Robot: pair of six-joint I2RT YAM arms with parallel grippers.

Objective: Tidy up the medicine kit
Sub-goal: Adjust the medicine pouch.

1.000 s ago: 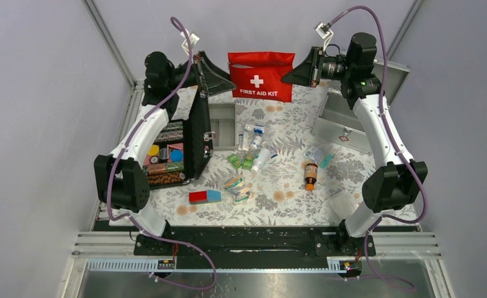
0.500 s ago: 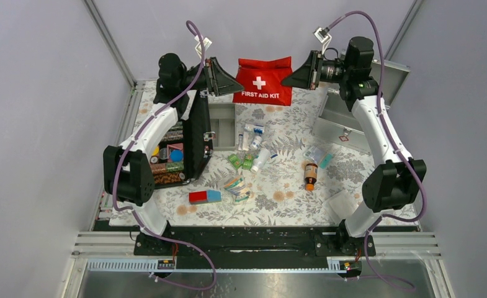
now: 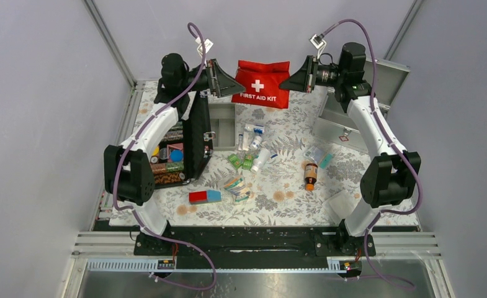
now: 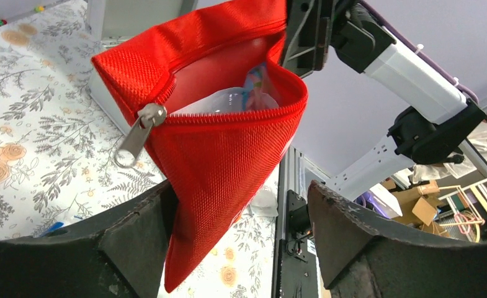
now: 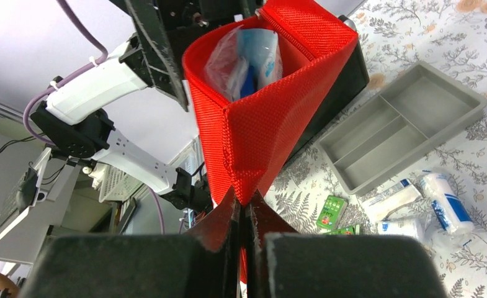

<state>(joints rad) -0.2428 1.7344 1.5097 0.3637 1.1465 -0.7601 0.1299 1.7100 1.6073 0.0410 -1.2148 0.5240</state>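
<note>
Left arm (image 3: 146, 133), right arm (image 3: 377, 130) — white links, black joints, purple cables (image 3: 352, 22), black fingers (image 4: 365, 248).

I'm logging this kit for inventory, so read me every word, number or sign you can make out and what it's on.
"FIRST AID KIT", under a white cross: red pouch.
Bottle label: too small to read.
Green packets, tubes, red-and-blue box: print too small to read.
Wrappers inside the pouch: blurred.
</note>
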